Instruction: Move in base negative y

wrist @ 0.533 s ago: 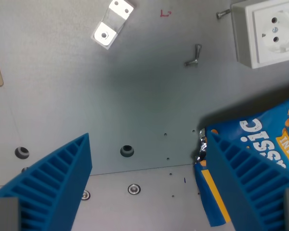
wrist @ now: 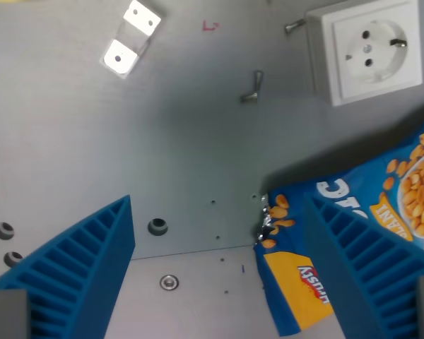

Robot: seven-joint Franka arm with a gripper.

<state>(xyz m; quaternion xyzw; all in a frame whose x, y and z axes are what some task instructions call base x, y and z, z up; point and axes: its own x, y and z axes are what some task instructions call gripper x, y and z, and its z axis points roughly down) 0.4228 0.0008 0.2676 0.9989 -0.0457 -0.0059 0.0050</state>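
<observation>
Translating along base negative y, my gripper [wrist: 219,282] wide open and empty above the metal table [wrist: 191,141]. Peanut bag [wrist: 353,233] lies under my right finger; wall socket [wrist: 367,49] beyond it. Keep height constant to clear the bag.

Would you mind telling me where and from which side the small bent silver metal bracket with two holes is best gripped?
I'd grip the small bent silver metal bracket across its narrow width near the middle bend, coming straight down from above. It lies on the grey metal table with open space on both long edges, so the blue ribbed fingers could close across them.
</observation>
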